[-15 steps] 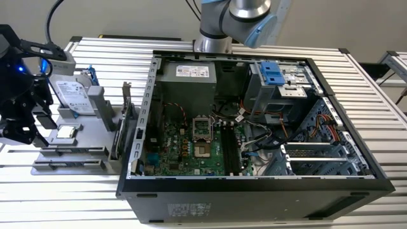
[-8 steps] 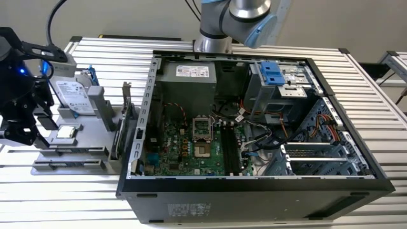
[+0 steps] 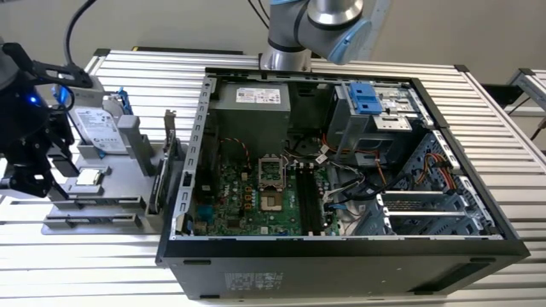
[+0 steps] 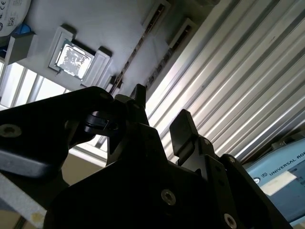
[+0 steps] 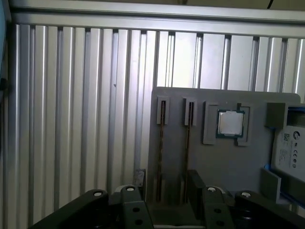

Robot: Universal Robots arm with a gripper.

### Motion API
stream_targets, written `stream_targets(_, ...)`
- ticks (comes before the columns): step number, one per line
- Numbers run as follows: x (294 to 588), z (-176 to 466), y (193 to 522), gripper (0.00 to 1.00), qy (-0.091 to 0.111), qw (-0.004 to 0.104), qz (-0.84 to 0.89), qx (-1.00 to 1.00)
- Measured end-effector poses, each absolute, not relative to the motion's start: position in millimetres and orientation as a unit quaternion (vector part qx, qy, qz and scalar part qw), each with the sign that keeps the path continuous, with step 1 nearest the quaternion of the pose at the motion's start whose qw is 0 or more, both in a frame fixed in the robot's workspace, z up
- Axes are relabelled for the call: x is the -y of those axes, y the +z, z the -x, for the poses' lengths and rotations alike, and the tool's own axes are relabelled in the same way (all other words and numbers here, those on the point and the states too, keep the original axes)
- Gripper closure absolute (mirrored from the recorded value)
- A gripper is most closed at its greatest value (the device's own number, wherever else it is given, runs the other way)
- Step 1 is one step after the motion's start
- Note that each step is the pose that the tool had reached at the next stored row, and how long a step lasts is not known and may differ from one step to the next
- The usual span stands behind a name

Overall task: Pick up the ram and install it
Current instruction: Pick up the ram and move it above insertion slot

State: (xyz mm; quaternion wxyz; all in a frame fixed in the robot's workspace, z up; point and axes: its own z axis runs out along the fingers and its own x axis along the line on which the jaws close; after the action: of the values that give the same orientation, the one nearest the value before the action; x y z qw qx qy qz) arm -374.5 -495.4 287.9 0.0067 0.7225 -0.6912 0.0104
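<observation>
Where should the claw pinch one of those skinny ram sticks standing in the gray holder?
Probably at the middle of its long upper edge, pinching its two flat faces and coming straight down from above. The ram stands on edge in a narrow slot of the gray holder, so its ends and lower edge look boxed in. The open claw hovers nearby.

The arm (image 3: 328,25) at 12 o'clock in the exterior view is a round silver tube with a light blue cap. At 9 o'clock its black end has a tiny blue light (image 3: 32,99) and a black cable (image 3: 74,25). In the first wrist view the hand (image 5: 164,188) is black with small silver screws (image 5: 97,193).
</observation>
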Motion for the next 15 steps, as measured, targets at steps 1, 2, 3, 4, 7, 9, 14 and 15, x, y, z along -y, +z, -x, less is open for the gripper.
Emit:
stream_targets(1,495.4,374.5,287.5,0.0,0.01,0.007,-0.723,0.691)
stream_targets(2,495.4,374.5,287.0,0.0,0.01,0.007,-0.723,0.691)
stream_targets(3,495.4,374.5,286.5,0.0,0.01,0.007,-0.723,0.691)
stream_targets(4,495.5,374.5,286.0,0.0,0.01,0.007,-0.723,0.691)
stream_targets(7,495.4,374.5,284.8,0.0,0.01,0.007,-0.723,0.691)
stream_targets(9,495.5,374.5,284.0,0.0,0.01,0.007,-0.723,0.691)
stream_targets(14,495.4,374.5,281.9,0.0,0.01,0.007,-0.723,0.691)
stream_targets(15,495.4,374.5,281.6,0.0,0.01,0.007,-0.723,0.691)
